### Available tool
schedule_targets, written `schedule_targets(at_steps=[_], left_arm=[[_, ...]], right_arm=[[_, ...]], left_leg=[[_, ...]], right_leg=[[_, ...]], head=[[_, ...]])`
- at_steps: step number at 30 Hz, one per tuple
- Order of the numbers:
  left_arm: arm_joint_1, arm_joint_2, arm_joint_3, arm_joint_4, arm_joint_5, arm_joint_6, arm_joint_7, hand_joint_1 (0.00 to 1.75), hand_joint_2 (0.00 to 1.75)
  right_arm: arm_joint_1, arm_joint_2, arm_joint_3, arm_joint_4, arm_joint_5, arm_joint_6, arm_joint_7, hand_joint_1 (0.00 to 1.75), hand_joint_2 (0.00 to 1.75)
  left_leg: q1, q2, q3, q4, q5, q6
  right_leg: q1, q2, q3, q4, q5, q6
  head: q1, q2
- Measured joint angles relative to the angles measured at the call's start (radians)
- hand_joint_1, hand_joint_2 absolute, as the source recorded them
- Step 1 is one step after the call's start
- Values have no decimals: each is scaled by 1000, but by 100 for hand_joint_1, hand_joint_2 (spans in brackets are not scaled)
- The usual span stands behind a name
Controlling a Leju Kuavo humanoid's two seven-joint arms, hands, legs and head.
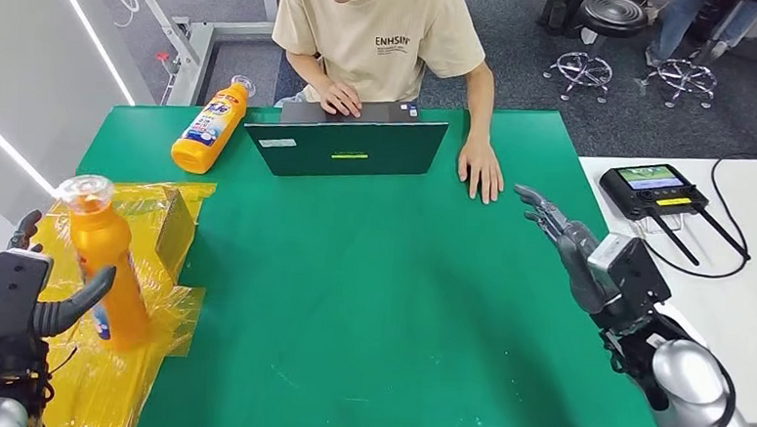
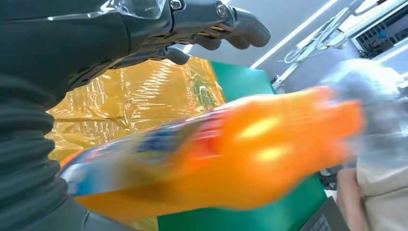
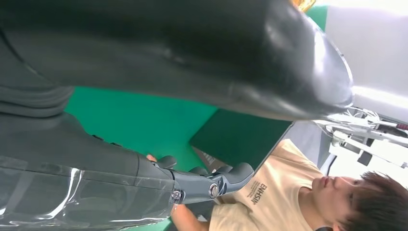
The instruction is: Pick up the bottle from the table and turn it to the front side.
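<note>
So there are two orange plastic bottles with clear caps on the green table mat (image 1: pixel 370 301). The orange bottle in play (image 1: pixel 108 263) stands near the mat's left edge, over a crinkly yellow plastic sheet (image 1: pixel 169 305) at the near-left corner, long axis close to vertical, cap up and leaning slightly toward the left edge. The left hand (image 1: pixel 42 299) is open beside its lower body on the left, thumb across the front over the blue label; in the left wrist view the bottle is blurred, so I can't read the label. The second orange bottle (image 1: pixel 210 126) lies on its side near the far-left corner, cap pointing to the far edge. The right hand (image 1: pixel 564 233) hovers above the mat's right edge, fingers stretched out and apart, holding nothing. One person in a beige t-shirt (image 1: pixel 379 33) sits at the far edge behind one dark green laptop (image 1: pixel 349 145), one hand flat on the mat.
</note>
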Motion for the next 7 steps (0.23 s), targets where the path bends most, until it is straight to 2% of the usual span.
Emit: schedule_targets(at_steps=[7], left_arm=[[2, 8, -1, 16, 16, 13, -4, 0, 175]], right_arm=[[46, 1, -18, -33, 15, -8, -3, 0, 0]], left_leg=[[0, 0, 0, 0, 0, 0]], right_leg=[[0, 0, 0, 0, 0, 0]], head=[[0, 0]])
